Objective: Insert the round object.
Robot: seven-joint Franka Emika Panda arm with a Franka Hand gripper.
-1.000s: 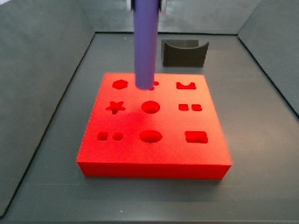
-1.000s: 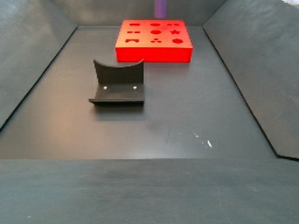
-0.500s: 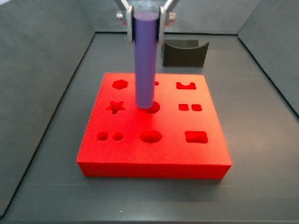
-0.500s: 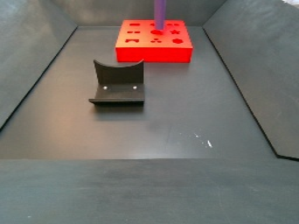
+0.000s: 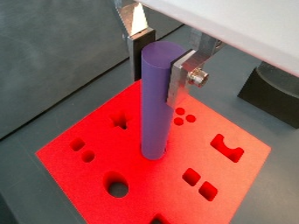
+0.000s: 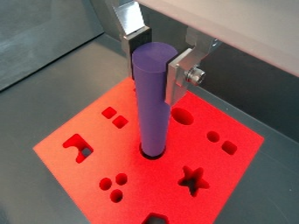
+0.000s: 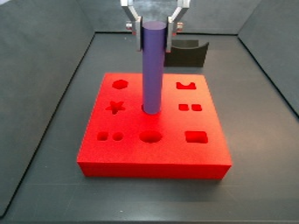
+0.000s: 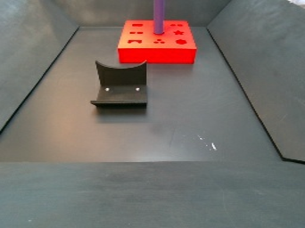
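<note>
The round object is a long purple rod (image 7: 153, 66), standing upright with its lower end at the mouth of the middle round hole of the red block (image 7: 156, 144). It also shows in both wrist views (image 5: 156, 101) (image 6: 153, 101) and in a side view (image 8: 159, 13). My gripper (image 7: 155, 24) is shut on the rod's upper end, one silver finger (image 5: 184, 74) on each side. In both wrist views the rod's foot is at the mouth of the hole of the red block (image 5: 93, 157) (image 6: 222, 162).
The red block has other cut-outs: a star, a hexagon, round holes, squares and a notched shape. The dark fixture (image 8: 120, 84) stands on the grey floor away from the block and also shows behind it (image 7: 187, 52). Grey walls enclose the floor.
The rod, held in my gripper, has moved down to the mouth of the block's middle round hole.
</note>
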